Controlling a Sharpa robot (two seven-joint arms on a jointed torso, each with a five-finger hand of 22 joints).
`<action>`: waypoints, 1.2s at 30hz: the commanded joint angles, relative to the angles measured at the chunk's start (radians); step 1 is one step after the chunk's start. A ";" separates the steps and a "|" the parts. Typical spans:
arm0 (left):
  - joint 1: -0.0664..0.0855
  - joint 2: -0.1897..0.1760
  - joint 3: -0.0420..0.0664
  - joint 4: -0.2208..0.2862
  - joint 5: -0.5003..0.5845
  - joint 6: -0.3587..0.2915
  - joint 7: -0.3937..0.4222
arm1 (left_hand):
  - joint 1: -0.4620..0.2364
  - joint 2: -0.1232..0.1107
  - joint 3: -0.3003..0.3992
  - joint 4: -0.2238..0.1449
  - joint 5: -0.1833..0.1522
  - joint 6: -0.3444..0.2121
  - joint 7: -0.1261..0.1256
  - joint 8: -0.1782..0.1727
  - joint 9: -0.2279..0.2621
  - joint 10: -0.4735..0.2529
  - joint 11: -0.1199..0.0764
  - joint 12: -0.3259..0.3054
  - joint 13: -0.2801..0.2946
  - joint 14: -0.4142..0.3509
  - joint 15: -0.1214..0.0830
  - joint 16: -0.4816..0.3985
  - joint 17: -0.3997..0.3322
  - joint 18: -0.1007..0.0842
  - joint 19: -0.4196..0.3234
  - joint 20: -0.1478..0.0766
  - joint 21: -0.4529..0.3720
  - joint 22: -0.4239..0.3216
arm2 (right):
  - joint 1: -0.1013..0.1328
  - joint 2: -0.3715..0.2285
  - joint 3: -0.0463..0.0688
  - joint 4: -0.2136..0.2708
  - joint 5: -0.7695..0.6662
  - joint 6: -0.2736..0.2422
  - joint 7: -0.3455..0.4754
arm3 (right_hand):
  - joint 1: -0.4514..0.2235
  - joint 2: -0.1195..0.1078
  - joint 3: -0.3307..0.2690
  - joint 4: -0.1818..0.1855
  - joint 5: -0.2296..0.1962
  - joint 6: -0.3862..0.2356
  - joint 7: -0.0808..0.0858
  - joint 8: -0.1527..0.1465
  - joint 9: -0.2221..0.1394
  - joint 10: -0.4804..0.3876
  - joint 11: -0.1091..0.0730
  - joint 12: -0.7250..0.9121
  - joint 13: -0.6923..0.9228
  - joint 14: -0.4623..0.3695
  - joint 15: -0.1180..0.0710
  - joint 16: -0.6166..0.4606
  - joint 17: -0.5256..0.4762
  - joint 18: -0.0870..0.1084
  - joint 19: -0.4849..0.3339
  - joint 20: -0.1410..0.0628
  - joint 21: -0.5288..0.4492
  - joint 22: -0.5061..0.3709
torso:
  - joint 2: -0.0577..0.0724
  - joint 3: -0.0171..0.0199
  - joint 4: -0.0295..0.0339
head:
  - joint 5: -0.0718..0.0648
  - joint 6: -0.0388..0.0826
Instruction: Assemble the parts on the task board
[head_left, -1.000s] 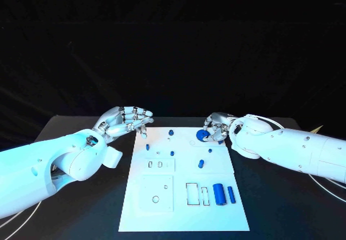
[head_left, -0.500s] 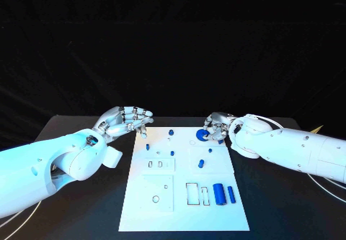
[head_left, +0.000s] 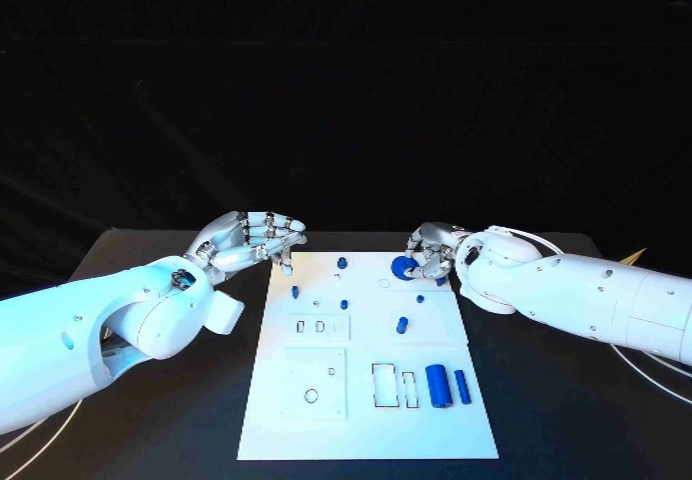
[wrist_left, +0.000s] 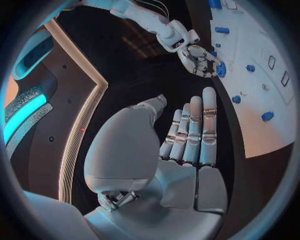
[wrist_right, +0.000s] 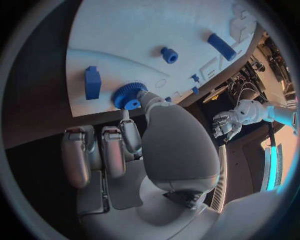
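Note:
The white task board (head_left: 368, 420) lies in the middle of the black table. My right hand (head_left: 433, 256) hovers over its far right corner and pinches a blue knurled disc (head_left: 402, 267) between thumb and finger. The right wrist view shows the disc (wrist_right: 129, 95) just above the board (wrist_right: 125, 30). My left hand (head_left: 257, 240) hangs at the board's far left corner; its fingers (wrist_left: 195, 131) lie straight, side by side, and hold nothing. Small blue parts (head_left: 343, 264) dot the far half of the board. Two blue cylinders (head_left: 436, 385) lie at the near right.
Rectangular and round recesses (head_left: 389, 388) are cut into the near half of the board. A blue block (wrist_right: 92, 82) and a small blue peg (wrist_right: 169, 54) sit on the board close to the disc. Bare black table (head_left: 562, 420) flanks the board on both sides.

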 joint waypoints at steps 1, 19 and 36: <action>0.001 0.001 0.001 0.003 0.004 0.021 0.001 | 0.000 0.005 0.002 -0.001 -0.002 -0.007 0.058 -0.006 0.001 -0.007 0.000 -0.003 -0.001 -0.007 0.003 -0.006 -0.001 0.006 -0.006 0.000 0.002 0.001 | -0.003 0.002 -0.001 0.004 -0.030 0.028 -0.003 | -0.011 -0.011 0.007 0.001 -0.009 0.002 0.003 -0.006 -0.004 -0.005 0.005 -0.001 -0.003 0.100 0.011 0.005 0.242 -0.009 0.077 0.007 0.004 0.220 | -0.001 -0.0005 0.0006 | 0.000 -0.004; 0.001 -0.002 0.001 0.005 0.004 0.027 -0.006 | 0.000 0.006 0.003 -0.001 -0.002 -0.007 0.059 -0.006 0.001 -0.007 0.000 -0.003 -0.001 -0.007 0.003 -0.007 -0.001 0.006 -0.007 0.001 0.003 0.001 | -0.003 0.007 -0.001 0.014 -0.052 -0.007 -0.039 | -0.024 0.033 0.088 -0.014 0.030 0.075 -0.017 0.026 -0.006 0.031 -0.013 0.012 0.025 0.099 -0.002 0.005 0.241 -0.012 0.084 -0.002 0.014 0.232 | -0.001 -0.0003 0.0003 | -0.001 -0.003; 0.001 -0.003 0.000 0.001 0.004 0.041 -0.015 | -0.001 0.007 0.003 -0.001 -0.002 -0.007 0.059 -0.006 0.001 -0.007 0.000 -0.003 -0.001 -0.006 0.003 -0.007 -0.002 0.006 -0.008 0.001 0.004 0.002 | -0.003 -0.020 -0.001 0.072 -0.119 -0.135 -0.081 | -0.046 0.031 0.134 -0.038 0.053 0.105 -0.033 0.041 -0.004 0.064 -0.028 0.024 0.053 0.099 -0.017 0.004 0.240 -0.018 0.095 -0.017 0.031 0.251 | -0.002 0.0000 -0.0001 | -0.001 0.002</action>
